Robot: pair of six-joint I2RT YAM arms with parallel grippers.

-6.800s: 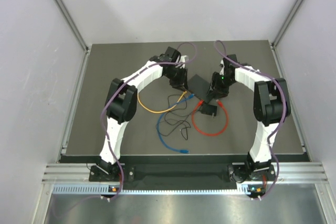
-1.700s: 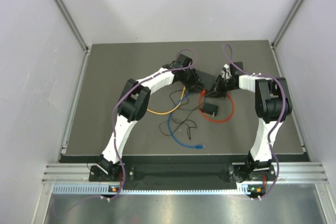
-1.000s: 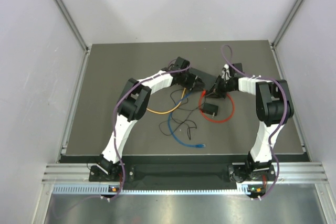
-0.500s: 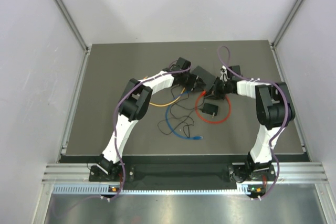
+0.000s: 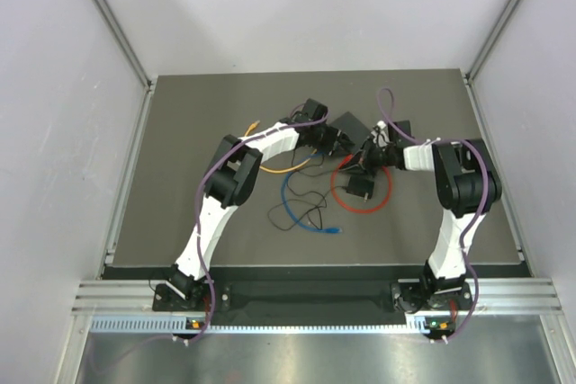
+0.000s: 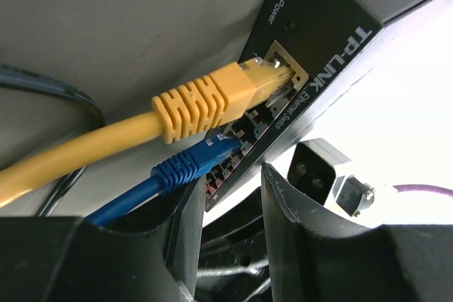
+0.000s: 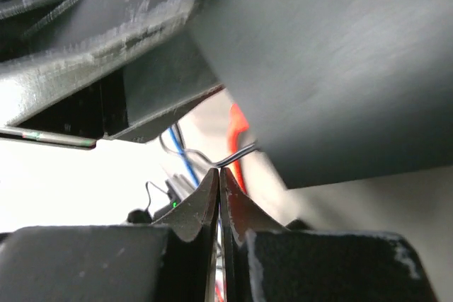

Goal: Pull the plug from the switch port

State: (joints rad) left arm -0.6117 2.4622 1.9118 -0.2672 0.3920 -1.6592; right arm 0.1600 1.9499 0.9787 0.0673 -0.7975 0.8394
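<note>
The black switch (image 5: 351, 125) hangs tilted above the mat between my two arms. In the left wrist view its port edge (image 6: 333, 5) carries a yellow plug (image 6: 212, 97) in the end port and a blue plug (image 6: 191, 164) a few ports along. My left gripper (image 6: 229, 172) (image 5: 326, 138) straddles the switch's end with jaws partway apart, just beside the blue plug. My right gripper (image 7: 219, 170) (image 5: 367, 157) is shut beneath the switch's underside (image 7: 340, 68). A thin black wire (image 7: 241, 152) crosses its tips.
A small black power adapter (image 5: 360, 188) lies inside a red cable loop (image 5: 382, 200). The yellow cable (image 5: 279, 169), the blue cable (image 5: 292, 209) with a loose connector (image 5: 335, 232), and tangled black wire (image 5: 310, 215) trail over the mat. Enclosure walls stand left, right and behind.
The switch has turned with the left gripper. The yellow and blue cables were dragged back along with it. The right gripper slid left under the switch.
</note>
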